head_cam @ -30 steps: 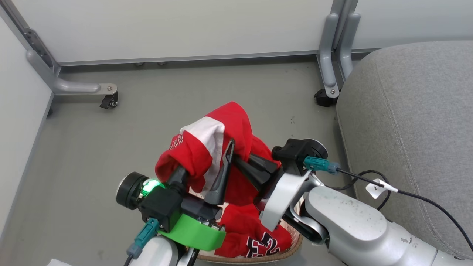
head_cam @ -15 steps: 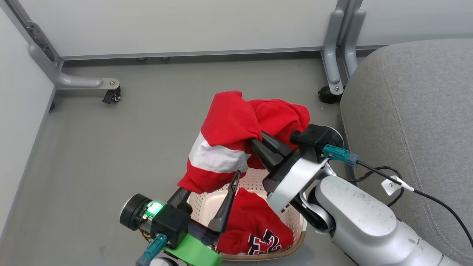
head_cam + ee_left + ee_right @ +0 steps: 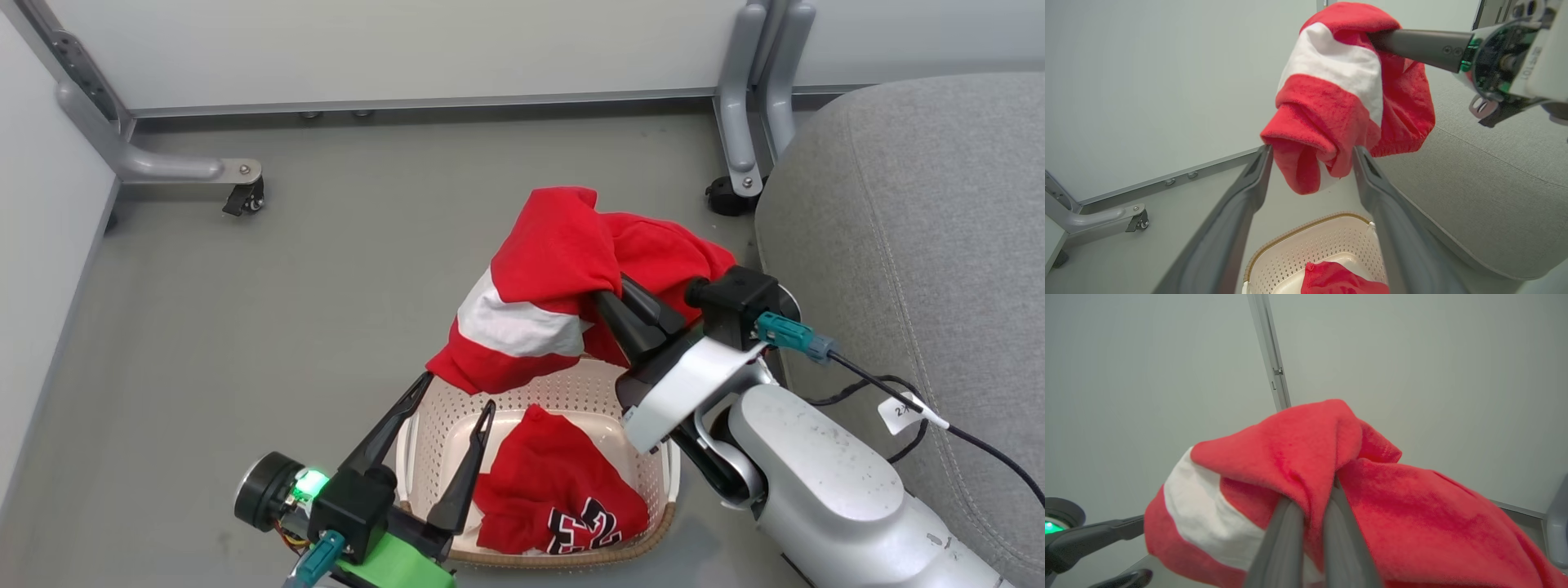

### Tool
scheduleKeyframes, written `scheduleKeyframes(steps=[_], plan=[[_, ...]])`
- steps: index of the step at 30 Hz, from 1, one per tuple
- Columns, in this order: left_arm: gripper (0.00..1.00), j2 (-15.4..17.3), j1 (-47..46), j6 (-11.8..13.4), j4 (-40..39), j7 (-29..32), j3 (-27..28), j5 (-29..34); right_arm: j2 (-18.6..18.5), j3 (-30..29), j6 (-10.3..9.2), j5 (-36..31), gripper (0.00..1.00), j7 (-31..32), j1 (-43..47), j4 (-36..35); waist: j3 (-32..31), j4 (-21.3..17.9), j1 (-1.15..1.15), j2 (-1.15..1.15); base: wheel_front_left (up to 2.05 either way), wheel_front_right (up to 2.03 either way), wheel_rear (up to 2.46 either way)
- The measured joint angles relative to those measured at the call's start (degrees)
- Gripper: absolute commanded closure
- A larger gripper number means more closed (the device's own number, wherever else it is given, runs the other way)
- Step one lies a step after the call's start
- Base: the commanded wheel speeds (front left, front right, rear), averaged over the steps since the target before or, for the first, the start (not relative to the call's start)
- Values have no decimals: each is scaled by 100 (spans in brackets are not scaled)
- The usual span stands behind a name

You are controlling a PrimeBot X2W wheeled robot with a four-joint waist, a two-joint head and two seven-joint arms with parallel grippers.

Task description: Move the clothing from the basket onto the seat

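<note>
Two garments, two places. The red garment with the white band hangs clear above the basket. It is held by the right gripper alone, fingers pressed together on a bunched fold.

- Change: a second ago the left gripper was also buried in that cloth. It has now let go, fingers spread wide, and sits low over the basket's near left corner.
- Left wrist view: the loose end of the garment dangles between the spread fingertips. Cannot tell whether it brushes them.
- Lifted garment now sits further toward the seat than a second ago. It is still over the basket and floor, not yet over the cushion.
- Basket interior is now uncovered. The numbered garment lies crumpled inside, against the right wall.

Reading: the handover to one arm looks done. The first garment appears partway to the seat, and the carry and drop are still ahead. The second garment is untouched, and the free left gripper is to the left of it, pointing level.

Risk: the hanging end may snag on a left finger as the right arm swings.
</note>
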Motion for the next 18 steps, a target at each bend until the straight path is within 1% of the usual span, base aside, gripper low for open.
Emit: scheduleKeyframes(steps=[10, 18], plan=[[0, 174, -2, 20, -18, -23, 30, 0, 24, -203, 0, -57, 100, -1, 144, -13, 104, -291, 0, 0, 0, 0, 0], [0, 336, -31, 15, -181, 79, 25, 9, 125, -371, 0, -121, 100, -1, 204, -43, 210, -785, 0, 0, 0, 0, 0]])
